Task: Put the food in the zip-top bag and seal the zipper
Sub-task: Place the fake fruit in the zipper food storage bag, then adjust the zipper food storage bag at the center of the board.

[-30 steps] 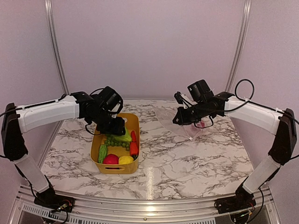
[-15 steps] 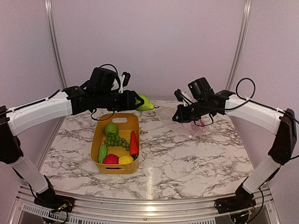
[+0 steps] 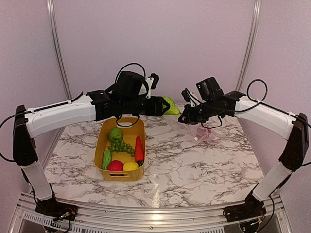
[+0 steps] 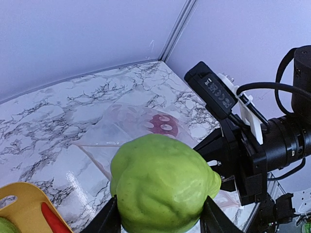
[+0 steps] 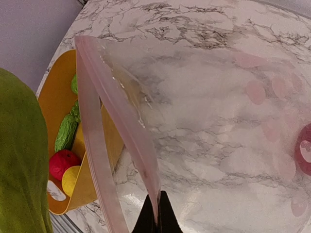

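My left gripper (image 3: 166,106) is shut on a green pepper (image 3: 171,105), held in the air just left of the bag's mouth; the pepper (image 4: 164,183) fills the space between the two fingers (image 4: 109,219). My right gripper (image 3: 184,119) is shut on the pinkish zipper (image 5: 122,122) of the clear zip-top bag (image 3: 199,128), holding that edge up so the mouth gapes toward the pepper (image 5: 19,160). The bag (image 5: 218,116) lies behind on the marble, and a reddish thing (image 4: 163,124) shows through it. More food lies in the tub.
A yellow tub (image 3: 100,145) stands left of centre with a green fruit (image 3: 115,134), grapes (image 3: 121,146), a red chili pepper, a cucumber (image 3: 106,159), a red apple (image 3: 115,166) and a lemon (image 3: 131,166). Walls close in at the back and sides.
The left arm has lifted the green pepper out of the tub and carried it right, up to the bag's mouth. The right gripper has barely moved, still holding the zipper edge.
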`<state>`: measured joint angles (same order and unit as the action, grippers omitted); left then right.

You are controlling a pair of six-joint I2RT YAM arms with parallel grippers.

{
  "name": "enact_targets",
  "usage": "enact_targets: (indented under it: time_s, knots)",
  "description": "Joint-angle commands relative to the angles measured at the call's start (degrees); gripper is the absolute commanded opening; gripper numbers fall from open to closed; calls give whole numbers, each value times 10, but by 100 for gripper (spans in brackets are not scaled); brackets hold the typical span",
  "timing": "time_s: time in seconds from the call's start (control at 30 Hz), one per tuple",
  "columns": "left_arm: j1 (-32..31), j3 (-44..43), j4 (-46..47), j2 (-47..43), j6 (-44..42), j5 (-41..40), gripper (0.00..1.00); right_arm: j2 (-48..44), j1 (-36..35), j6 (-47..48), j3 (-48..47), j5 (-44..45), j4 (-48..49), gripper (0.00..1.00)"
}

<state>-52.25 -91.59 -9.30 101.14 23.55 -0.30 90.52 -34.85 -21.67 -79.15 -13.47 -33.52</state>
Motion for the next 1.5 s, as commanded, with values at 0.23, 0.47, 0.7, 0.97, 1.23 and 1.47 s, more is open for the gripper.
enact_targets:
  time_s: [0.23, 0.47, 0.7, 0.97, 1.23, 1.47]
  knots:
    - [-29, -60, -123, 57, -128, -153, 38, -11, -2, -25, -35, -12, -10, 0]
    - [-42, -94, -125, 89, -118, -188, 40, -9, -3, -41, -44, -29, -7, 0]
    - [-48, -199, -153, 155, -122, -208, 57, -9, -3, -46, -57, -37, -14, 0]
    - [-48, -211, -139, 136, -115, -205, 93, -21, -2, -52, -57, -19, -22, 0]
    - [-48, -133, -56, 35, -68, -221, 96, -18, -1, -65, -51, -30, -7, 0]
    - [-38, 0, -61, -38, 50, -249, 83, -9, 0, -71, -59, -44, 2, 0]
